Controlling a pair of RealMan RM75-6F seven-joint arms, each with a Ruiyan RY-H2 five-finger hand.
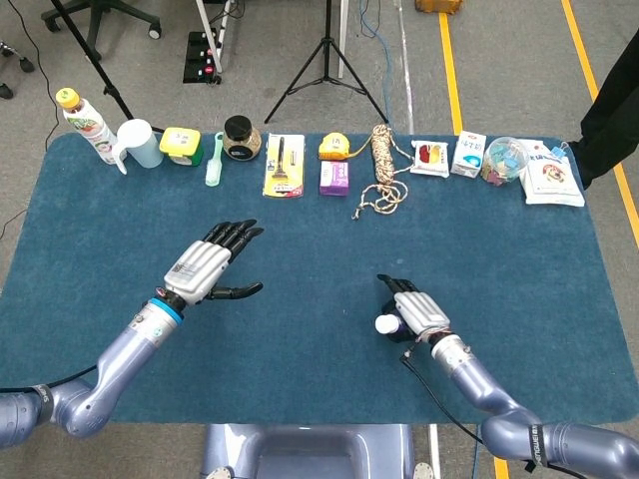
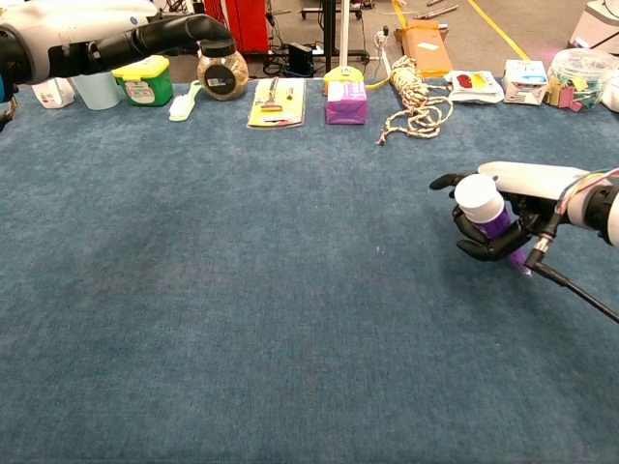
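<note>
My right hand (image 1: 414, 311) is letting go of a purple tube with a white cap (image 2: 478, 198) low over the blue table cloth (image 1: 300, 329), right of centre. The fingers are opening around the purple body (image 2: 500, 224), and the cap (image 1: 385, 324) sticks out on the hand's left side. The right hand (image 2: 517, 198) shows at the right edge of the chest view with a black cable trailing from the wrist. Well apart from the tube, my left hand (image 1: 207, 267) hovers left of centre with its fingers spread and holds nothing. The chest view shows the left hand (image 2: 116, 39) at the top left.
A row of items lines the far edge: drink bottle (image 1: 82, 120), white jug (image 1: 140, 145), green box (image 1: 181, 146), jar (image 1: 241, 138), yellow card (image 1: 284, 166), purple box (image 1: 334, 178), rope coil (image 1: 382, 172), several small packs (image 1: 469, 155). A tripod (image 1: 326, 60) stands behind the table.
</note>
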